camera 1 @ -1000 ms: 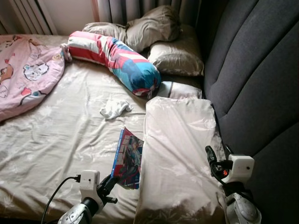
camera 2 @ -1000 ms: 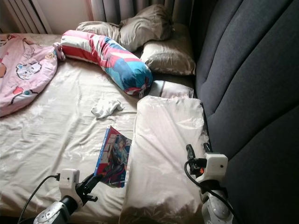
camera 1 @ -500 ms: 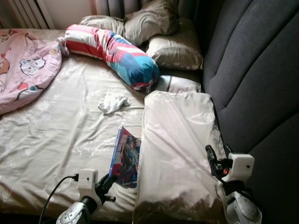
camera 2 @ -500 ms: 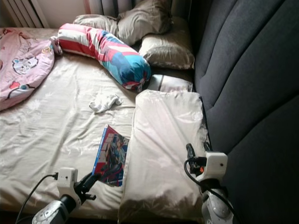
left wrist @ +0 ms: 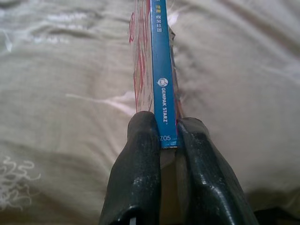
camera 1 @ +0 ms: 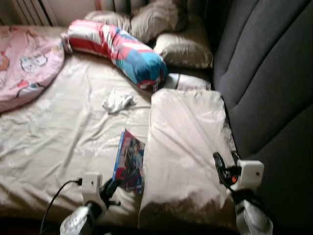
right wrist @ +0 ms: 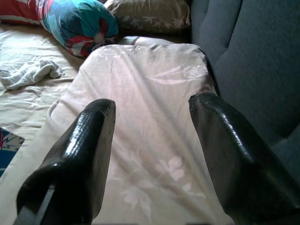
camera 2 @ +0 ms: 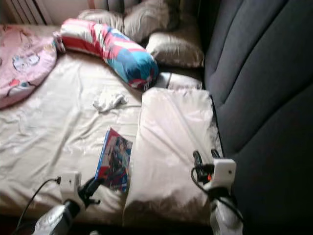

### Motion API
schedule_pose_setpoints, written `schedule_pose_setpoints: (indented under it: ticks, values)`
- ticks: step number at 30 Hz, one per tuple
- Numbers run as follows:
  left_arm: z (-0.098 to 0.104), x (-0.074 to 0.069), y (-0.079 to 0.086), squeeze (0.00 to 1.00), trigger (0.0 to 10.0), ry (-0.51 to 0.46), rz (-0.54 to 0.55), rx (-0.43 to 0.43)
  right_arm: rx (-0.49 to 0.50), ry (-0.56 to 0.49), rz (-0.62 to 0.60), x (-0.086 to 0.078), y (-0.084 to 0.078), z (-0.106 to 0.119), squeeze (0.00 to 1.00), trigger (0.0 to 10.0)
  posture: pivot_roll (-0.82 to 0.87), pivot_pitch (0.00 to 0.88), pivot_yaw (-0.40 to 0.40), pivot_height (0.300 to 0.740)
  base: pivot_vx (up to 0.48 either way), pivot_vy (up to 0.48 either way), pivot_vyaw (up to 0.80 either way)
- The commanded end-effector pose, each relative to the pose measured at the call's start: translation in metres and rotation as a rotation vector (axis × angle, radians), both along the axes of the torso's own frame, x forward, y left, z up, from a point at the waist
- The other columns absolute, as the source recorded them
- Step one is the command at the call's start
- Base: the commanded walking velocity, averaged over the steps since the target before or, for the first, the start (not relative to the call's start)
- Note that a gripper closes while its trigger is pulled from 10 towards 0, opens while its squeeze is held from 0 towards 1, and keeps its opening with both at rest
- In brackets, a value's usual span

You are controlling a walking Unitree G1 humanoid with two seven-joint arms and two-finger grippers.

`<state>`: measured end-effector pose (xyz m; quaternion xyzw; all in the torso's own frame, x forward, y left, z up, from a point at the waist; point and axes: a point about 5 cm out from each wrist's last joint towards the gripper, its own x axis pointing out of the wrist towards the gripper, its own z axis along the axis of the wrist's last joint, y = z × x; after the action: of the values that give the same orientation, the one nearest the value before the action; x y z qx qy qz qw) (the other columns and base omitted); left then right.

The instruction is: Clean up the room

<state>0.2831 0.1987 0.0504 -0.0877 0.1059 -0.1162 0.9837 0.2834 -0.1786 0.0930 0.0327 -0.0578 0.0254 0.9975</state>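
Note:
A comic book (camera 1: 129, 159) with a blue spine (left wrist: 162, 70) is held up above the beige bed sheet (camera 1: 58, 132), beside a flat beige pillow (camera 1: 186, 147). My left gripper (camera 1: 110, 187) is shut on the book's near end, one finger (left wrist: 140, 164) on each side of the spine. My right gripper (camera 1: 223, 164) hovers open over the near right corner of the flat pillow (right wrist: 145, 117), nothing between its fingers (right wrist: 79, 154). A crumpled white cloth (camera 1: 118, 102) lies on the sheet beyond the book.
A red, white and blue bolster (camera 1: 117, 49) lies across the head of the bed with beige pillows (camera 1: 183, 48) behind it. A pink cartoon quilt (camera 1: 24, 68) covers the far left. A dark padded headboard (camera 1: 264, 78) runs along the right.
The whole view has shifted and blurred, so the camera moved. My left gripper keeps hold of the book and the right stays open above the pillow.

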Motion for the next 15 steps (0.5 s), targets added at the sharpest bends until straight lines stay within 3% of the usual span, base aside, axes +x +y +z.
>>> schedule_pose_setpoints:
  ticks: [1,15]
  values:
    - [0.0,0.0,0.003,0.0,10.0,-0.01,0.007,0.023,-0.001,0.017,-0.007,-0.005,-0.003,-0.003,0.0,10.0,-0.09,0.272,-0.05,0.635,0.0,0.0,0.0]
    - [0.001,0.017,0.002,0.0,10.0,0.019,0.036,0.125,0.004,0.023,0.016,-0.004,0.003,-0.005,0.0,10.0,-0.09,0.274,-0.055,0.635,0.0,0.0,0.0]
